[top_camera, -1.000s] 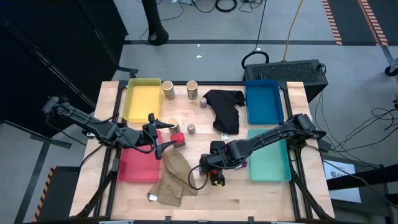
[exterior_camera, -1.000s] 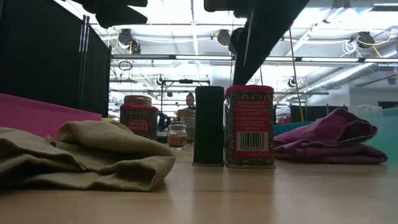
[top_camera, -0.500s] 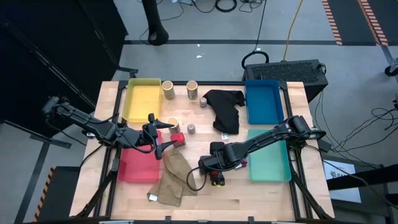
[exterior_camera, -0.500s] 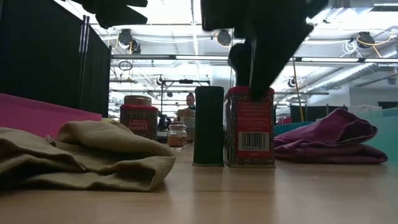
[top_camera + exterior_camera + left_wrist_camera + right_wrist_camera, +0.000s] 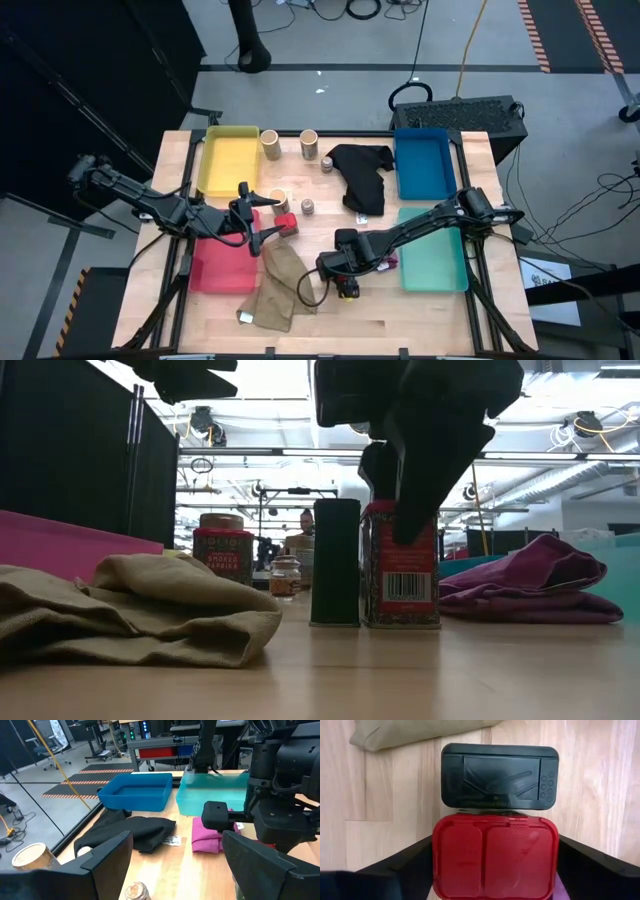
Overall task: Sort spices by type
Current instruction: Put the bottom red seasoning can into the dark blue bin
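A red spice tin (image 5: 495, 855) stands upright on the table near the front edge, and a dark grey block (image 5: 500, 775) stands against its side. My right gripper (image 5: 410, 510) points down over the tin, open, one finger (image 5: 395, 870) at each short side of its lid. My left gripper (image 5: 175, 865) hovers open and empty over the table's left part, beside another red tin (image 5: 285, 222). Tan cylinders (image 5: 271, 145) (image 5: 309, 143) and small grey jars (image 5: 327, 163) (image 5: 308, 207) stand on the table farther back. My right gripper comes from above with its fingers along the two short sides of the red tin's lid (image 5: 440, 855). The fingers' edges meet the lid's outline in the wrist view, and I cannot tell whether they touch it. The tin stands upright on the table.
A khaki cloth (image 5: 280, 285) lies left of the tin, a purple cloth (image 5: 525, 590) right of it and a black cloth (image 5: 362, 175) behind. Yellow (image 5: 228, 160), red (image 5: 215, 265), blue (image 5: 423, 165) and teal (image 5: 435, 250) trays line the table's sides.
My right gripper has come down from above the red tin until its fingers reach past the tin's lid. The tin and the dark block have stayed where they were.
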Action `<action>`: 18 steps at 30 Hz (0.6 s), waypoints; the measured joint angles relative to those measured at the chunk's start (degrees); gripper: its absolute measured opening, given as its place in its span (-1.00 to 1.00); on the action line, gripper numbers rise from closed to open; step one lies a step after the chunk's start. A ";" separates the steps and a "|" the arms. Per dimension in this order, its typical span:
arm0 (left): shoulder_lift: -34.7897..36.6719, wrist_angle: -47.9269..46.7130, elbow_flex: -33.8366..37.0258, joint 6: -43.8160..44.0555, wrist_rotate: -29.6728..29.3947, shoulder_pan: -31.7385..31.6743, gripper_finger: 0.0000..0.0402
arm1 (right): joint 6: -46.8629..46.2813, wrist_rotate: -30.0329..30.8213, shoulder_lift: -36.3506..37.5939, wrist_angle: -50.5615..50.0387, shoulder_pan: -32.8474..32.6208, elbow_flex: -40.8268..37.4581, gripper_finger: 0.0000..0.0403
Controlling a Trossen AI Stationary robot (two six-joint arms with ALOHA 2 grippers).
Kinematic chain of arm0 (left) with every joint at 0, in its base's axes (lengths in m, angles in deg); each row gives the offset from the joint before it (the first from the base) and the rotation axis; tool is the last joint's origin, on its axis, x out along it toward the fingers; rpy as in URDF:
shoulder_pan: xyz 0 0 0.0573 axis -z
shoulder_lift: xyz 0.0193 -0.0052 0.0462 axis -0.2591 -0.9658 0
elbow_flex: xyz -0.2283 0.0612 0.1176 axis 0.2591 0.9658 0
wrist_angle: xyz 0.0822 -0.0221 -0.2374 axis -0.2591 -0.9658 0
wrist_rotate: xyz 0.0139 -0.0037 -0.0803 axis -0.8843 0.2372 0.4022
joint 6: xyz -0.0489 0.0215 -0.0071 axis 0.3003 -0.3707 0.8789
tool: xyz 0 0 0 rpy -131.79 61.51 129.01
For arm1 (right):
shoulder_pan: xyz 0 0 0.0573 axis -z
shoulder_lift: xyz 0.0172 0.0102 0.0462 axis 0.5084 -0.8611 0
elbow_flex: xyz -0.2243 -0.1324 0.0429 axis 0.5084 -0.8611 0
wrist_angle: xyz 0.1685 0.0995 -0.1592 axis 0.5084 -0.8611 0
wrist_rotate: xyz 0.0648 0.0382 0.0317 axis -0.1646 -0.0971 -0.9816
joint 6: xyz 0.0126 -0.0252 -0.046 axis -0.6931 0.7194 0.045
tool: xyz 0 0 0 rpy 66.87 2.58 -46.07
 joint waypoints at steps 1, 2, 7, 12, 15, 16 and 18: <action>0.00 0.02 0.00 0.00 0.00 0.00 0.55 | 0.24 -0.16 0.00 -0.08 0.06 0.00 0.57; 0.00 0.04 0.00 -0.02 0.00 0.00 0.55 | 0.50 -0.52 0.01 -0.04 0.15 0.00 0.49; 0.02 0.41 0.00 -0.20 0.00 0.00 0.55 | 0.88 -1.86 0.07 -0.03 0.77 0.00 0.39; 0.00 0.39 0.00 -0.31 0.00 0.00 0.55 | -0.45 -4.34 0.55 -4.20 1.99 0.89 0.39; 0.00 0.38 0.00 -0.35 -0.31 0.00 0.55 | -0.87 -4.45 1.58 -8.59 2.71 3.43 0.39; 0.00 0.38 0.00 -0.35 -0.50 0.00 0.55 | -0.89 -4.37 2.20 -9.49 2.98 4.48 0.39; 0.00 0.30 0.00 -0.37 -1.20 0.00 0.55 | -0.90 -4.06 3.63 -11.57 3.73 6.34 0.39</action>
